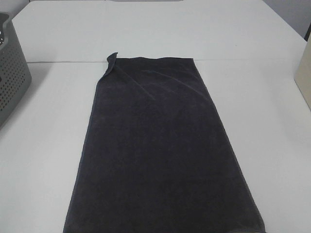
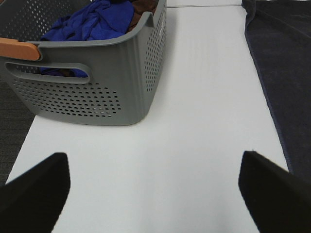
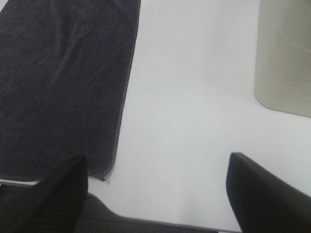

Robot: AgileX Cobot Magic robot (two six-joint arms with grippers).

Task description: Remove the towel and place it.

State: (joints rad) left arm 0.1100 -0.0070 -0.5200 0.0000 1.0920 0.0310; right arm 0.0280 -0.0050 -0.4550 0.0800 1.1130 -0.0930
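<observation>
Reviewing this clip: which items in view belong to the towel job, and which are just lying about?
Part of the job:
- towel, spread flat on the table
- left gripper, open
- right gripper, open

Lying about:
- grey basket
- blue cloth inside it
- beige container

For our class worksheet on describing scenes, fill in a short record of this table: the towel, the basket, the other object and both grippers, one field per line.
towel: dark charcoal towel spread flat on the white table, far left corner folded over
basket: grey perforated basket at the table's left edge, apart from the towel
basket contents: blue cloth, something brown behind it
right side: beige container standing clear of the towel
left gripper: left gripper open, holding nothing
right gripper: right gripper open, holding nothing
</observation>
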